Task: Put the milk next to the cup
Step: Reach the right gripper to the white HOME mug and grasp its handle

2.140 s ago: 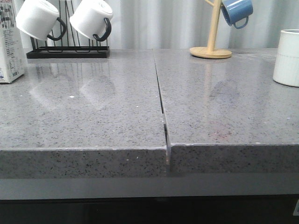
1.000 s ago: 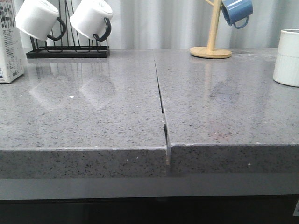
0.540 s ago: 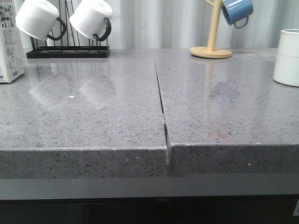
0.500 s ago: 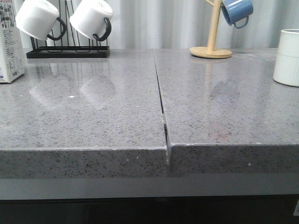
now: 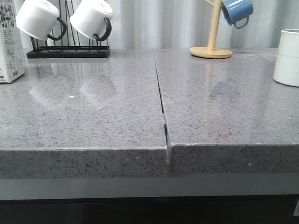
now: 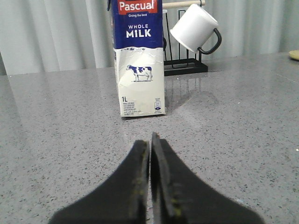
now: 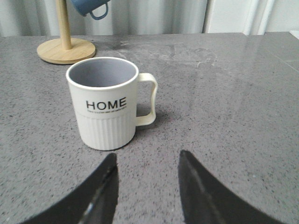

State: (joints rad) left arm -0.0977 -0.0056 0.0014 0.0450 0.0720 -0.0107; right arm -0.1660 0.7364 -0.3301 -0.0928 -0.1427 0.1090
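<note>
The milk carton (image 6: 138,60) stands upright on the grey counter, white with a blue "MILK" band and a cow picture. It shows at the far left edge of the front view (image 5: 10,46). My left gripper (image 6: 149,140) is shut and empty, a short way in front of the carton. The cream ribbed "HOME" cup (image 7: 108,102) stands upright, handle to its side; it shows at the far right edge of the front view (image 5: 287,58). My right gripper (image 7: 147,158) is open and empty, just in front of the cup. Neither gripper shows in the front view.
A black rack (image 5: 67,52) at the back left holds two white mugs with black handles (image 5: 91,19). A wooden mug tree (image 5: 211,46) with a blue mug (image 5: 236,11) stands at the back right. A seam (image 5: 161,102) splits the two counter slabs.
</note>
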